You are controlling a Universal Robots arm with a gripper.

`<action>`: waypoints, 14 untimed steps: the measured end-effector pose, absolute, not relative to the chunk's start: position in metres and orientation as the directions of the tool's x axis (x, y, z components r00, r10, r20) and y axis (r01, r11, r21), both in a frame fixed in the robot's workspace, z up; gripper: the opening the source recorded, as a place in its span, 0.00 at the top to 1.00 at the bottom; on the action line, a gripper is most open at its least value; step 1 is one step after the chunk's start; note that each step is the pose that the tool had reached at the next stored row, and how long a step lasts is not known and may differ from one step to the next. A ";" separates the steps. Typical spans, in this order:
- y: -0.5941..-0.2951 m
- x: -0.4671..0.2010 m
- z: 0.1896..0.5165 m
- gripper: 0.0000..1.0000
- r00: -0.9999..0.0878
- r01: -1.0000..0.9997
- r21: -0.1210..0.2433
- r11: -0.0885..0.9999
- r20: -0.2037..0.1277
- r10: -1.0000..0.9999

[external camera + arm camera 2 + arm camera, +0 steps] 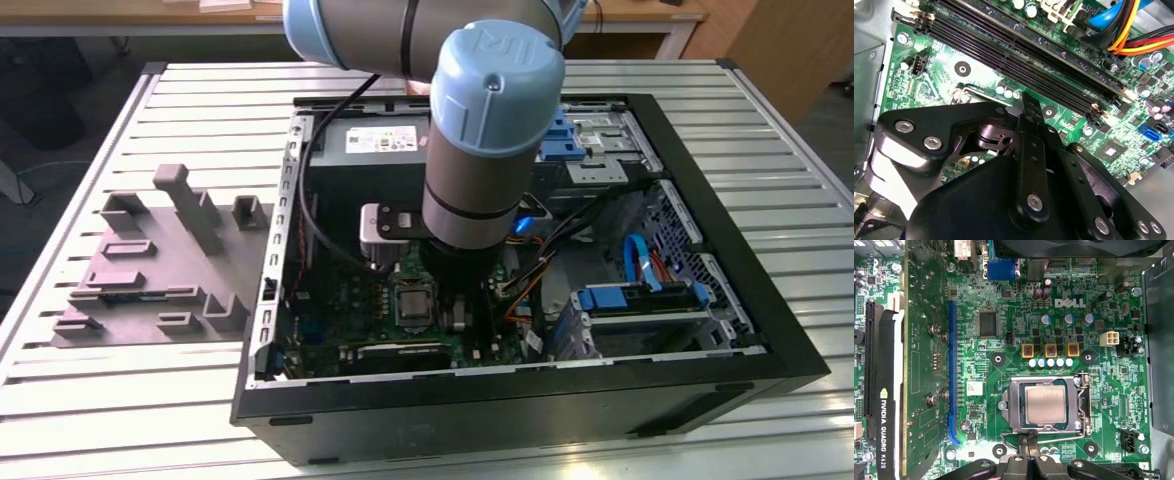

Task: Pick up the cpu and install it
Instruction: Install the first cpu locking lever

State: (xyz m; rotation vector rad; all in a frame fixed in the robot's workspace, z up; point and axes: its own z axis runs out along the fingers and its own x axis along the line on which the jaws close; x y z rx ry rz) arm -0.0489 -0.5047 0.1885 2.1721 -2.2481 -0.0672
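Silvery-beige metal marks the chip [1045, 404], which we see lying flat inside the socket frame [1015, 412] on the green board [1004, 330], its top bare. Our pincer [1028, 446] hangs just beside the socket's edge, its two fingers pressed together on nothing, not touching the chip as far as we can tell. We judge the chip seated, the frame not yet clamped over it. A risk from here: if our fingertips drag across the frame or its wire lever [1087, 405], the chip could shift off its seat and bend the contacts beneath. The first wrist view gives us chip and socket plainly; the second wrist view gives the memory slots [1019, 50] past the socket; the exterior view gives the whole computer case [747, 330].
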 end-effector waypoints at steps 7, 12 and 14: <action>-0.505 -0.049 0.188 0.89 -0.030 -0.999 0.041 0.029 -0.020 -0.999; -0.505 -0.049 0.195 0.89 -0.030 -0.999 0.041 0.029 -0.020 -0.999; -0.505 -0.049 0.200 0.89 -0.030 -0.999 0.041 0.029 -0.020 -0.999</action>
